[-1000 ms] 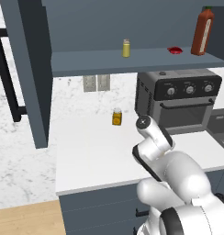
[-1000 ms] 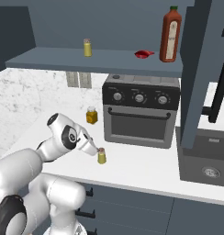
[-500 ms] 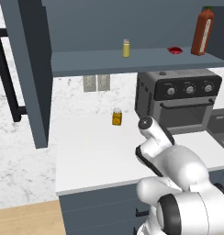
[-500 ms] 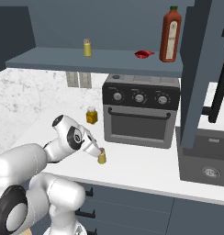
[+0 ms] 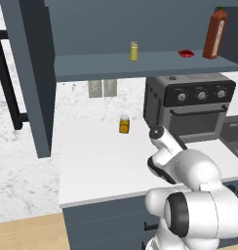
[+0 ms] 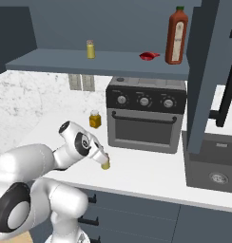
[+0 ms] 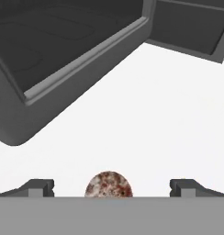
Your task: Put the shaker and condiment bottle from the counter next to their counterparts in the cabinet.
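hand view shows the shaker's (image 7: 109, 184) round speckled cap between the wide-spread, empty claw (image 7: 109, 187) tips.

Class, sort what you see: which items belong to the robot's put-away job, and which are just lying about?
Job:
small yellow shaker between the open gripper fingertips
squat orange-yellow condiment bottle
tall red sauce bottle
yellow shelf shaker

Lying about:
small red scoop
black toaster oven

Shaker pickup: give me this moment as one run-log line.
phase: reaching for shaker | gripper: jaws open, either side of its cap, not closed | shaker: upright on counter | condiment bottle: on counter
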Motion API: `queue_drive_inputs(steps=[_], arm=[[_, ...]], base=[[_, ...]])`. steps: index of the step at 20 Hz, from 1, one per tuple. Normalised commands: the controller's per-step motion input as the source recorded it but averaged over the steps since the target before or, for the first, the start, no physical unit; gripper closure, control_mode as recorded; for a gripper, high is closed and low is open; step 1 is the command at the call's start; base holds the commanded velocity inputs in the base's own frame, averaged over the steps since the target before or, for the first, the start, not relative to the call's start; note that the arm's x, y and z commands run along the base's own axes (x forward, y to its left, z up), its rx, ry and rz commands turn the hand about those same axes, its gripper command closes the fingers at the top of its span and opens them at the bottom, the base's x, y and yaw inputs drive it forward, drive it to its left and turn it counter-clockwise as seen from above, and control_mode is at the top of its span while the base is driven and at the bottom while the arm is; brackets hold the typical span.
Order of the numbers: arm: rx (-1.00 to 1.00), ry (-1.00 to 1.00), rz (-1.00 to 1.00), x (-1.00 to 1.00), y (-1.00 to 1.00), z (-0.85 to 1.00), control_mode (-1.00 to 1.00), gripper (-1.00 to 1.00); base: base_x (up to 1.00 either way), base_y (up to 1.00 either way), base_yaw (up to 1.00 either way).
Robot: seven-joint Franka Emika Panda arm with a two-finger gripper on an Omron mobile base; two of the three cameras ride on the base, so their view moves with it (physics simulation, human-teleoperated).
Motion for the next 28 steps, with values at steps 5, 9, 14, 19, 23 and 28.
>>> queue_drive_inputs(steps=[5,9,14,19,23,28], arm=[[0.01,-0.02,0.00,-0.16,-0.18,-0.35,-1.00,-1.00],[0.00,0.00,0.00,-0.33,-0.05,-0.64,-1.00,-1.00],[-0.01,0.00,-0.01,-0.33,0.09,-0.95,-1.00,1.00],[0.00,0.11,-0.01,-0.10,0.12,-0.39,-1.00,1.00],[0.00,0.01,-0.10,0.09,-0.16,0.26,-1.00,1.00],[0.01,-0.01,-0.14,0.00,-0.47,0.66,-1.00,1.00]], base=[[0.00,0.00,0.00],[0.00,0.00,0.00],[0.00,0.00,0.00],[0.00,0.00,0.00],[0.00,0.00,0.00],[0.00,0.00,0.00]])
